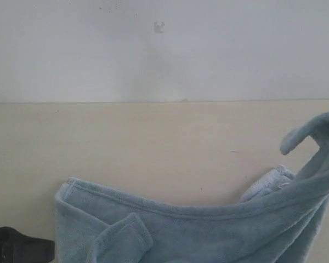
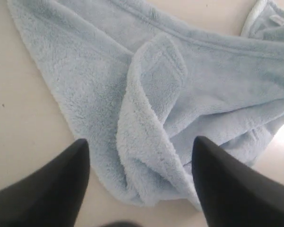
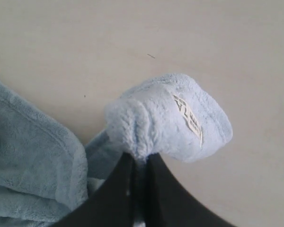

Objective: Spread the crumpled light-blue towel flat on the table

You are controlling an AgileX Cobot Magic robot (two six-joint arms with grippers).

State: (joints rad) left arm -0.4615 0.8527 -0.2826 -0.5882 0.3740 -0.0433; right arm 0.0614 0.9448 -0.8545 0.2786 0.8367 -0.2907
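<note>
The light-blue towel (image 1: 197, 230) lies crumpled along the near side of the table (image 1: 153, 148), with a folded flap (image 1: 123, 235) on its left part. Its right end rises off the table toward the right edge of the exterior view (image 1: 318, 131). My right gripper (image 3: 141, 158) is shut on a bunched corner of the towel (image 3: 165, 118), which carries the white tag (image 3: 188, 118). My left gripper (image 2: 139, 144) stands open above the towel's thick fold (image 2: 146, 137), one finger (image 2: 42, 189) on each side, with nothing held. In the exterior view the right gripper is out of frame.
A black part of the left arm (image 1: 19, 249) shows at the bottom left corner of the exterior view, beside the towel's left edge. A pale wall (image 1: 164, 49) rises behind the table's far edge. Bare tabletop stretches behind the towel.
</note>
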